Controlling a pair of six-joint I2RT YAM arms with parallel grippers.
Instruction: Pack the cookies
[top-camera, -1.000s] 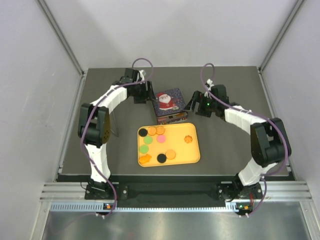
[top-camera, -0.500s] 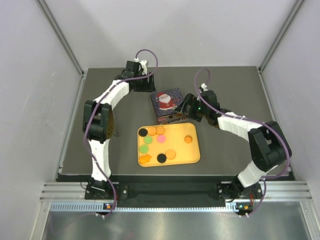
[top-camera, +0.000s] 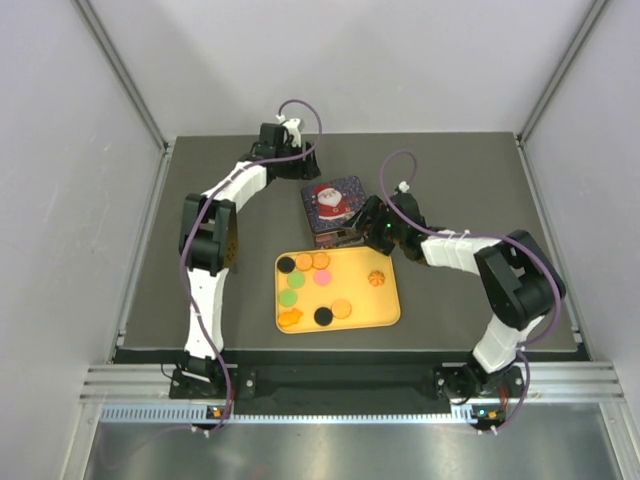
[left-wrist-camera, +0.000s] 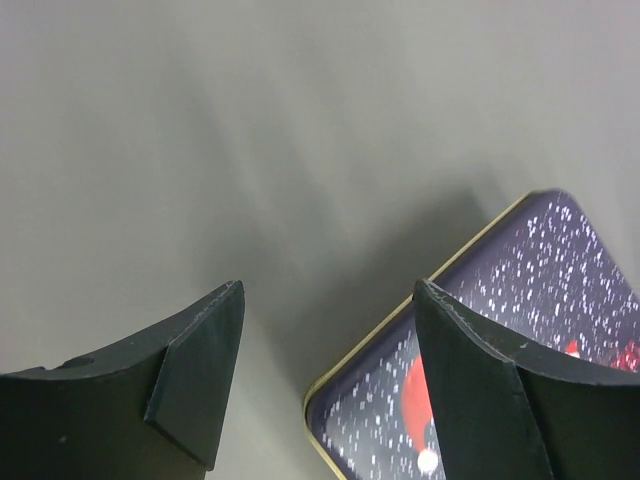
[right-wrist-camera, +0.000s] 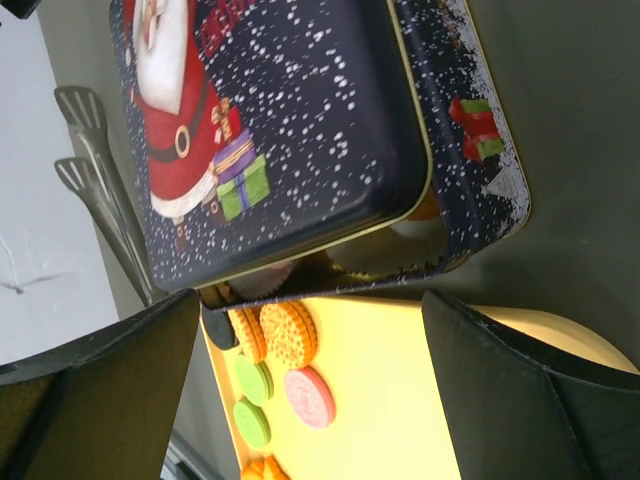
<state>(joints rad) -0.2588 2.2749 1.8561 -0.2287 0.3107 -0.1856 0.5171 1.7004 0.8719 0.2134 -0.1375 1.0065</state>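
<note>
The cookies lie loose on a yellow tray, in orange, green, pink and black. Behind the tray stands a dark tin with a Santa lid. The lid sits askew, and white paper cups show in the gap under it. My left gripper is open at the tin's back left corner, and the lid corner shows between its fingers. Open too, my right gripper hovers at the tin's front right, with orange, pink and green cookies between its fingers.
Metal tongs lie on the table left of the tin, near the left arm's elbow. Grey walls close in the dark table at the left, back and right.
My left gripper has swung back to the tin's back left corner. My right gripper has moved left and forward to the tin's front right side, opening slightly wider.
</note>
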